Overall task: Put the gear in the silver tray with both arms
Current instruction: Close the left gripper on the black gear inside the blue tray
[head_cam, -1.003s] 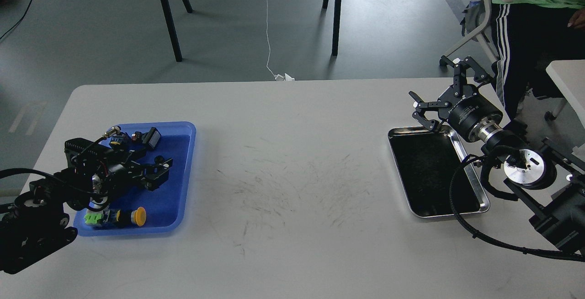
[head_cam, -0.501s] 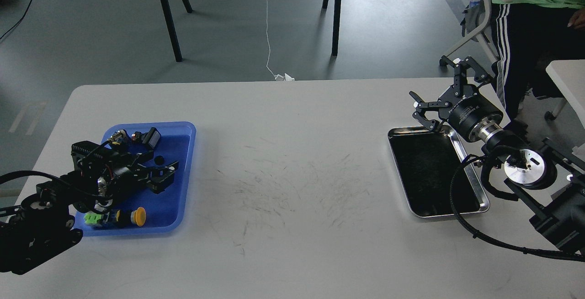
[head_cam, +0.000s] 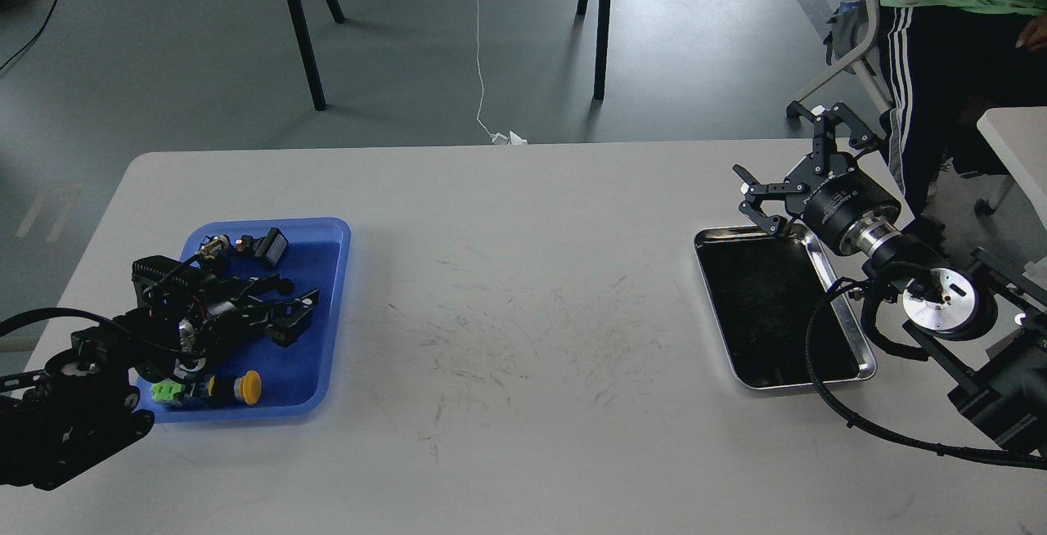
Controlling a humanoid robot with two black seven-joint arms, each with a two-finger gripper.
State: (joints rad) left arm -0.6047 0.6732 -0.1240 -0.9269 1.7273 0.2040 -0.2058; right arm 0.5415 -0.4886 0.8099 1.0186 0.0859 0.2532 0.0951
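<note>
The silver tray (head_cam: pixel 716 306) lies empty at the table's right side, its dark bottom bare. My right gripper (head_cam: pixel 787 165) hovers just past the tray's far right corner with its prongs spread wide and nothing in them. My left gripper (head_cam: pixel 296 311) reaches low into the blue tray (head_cam: pixel 339 234) at the left, its two fingers apart over the small parts. A small black round piece (head_cam: pixel 284 282) sits right by its upper finger. I cannot tell whether this piece is the gear, or whether the finger touches it.
The blue tray holds a yellow-capped push button (head_cam: pixel 245 386), a green part (head_cam: pixel 168 392) and a black connector (head_cam: pixel 271 245). A person (head_cam: pixel 941 36) sits beyond the table's far right corner. Black stand legs (head_cam: pixel 298 28) rise behind the table. My right arm's cable (head_cam: pixel 818 355) loops over the silver tray's right rim.
My left gripper has moved a little to the right and lower into the blue tray. The right arm and the silver tray have not moved.
</note>
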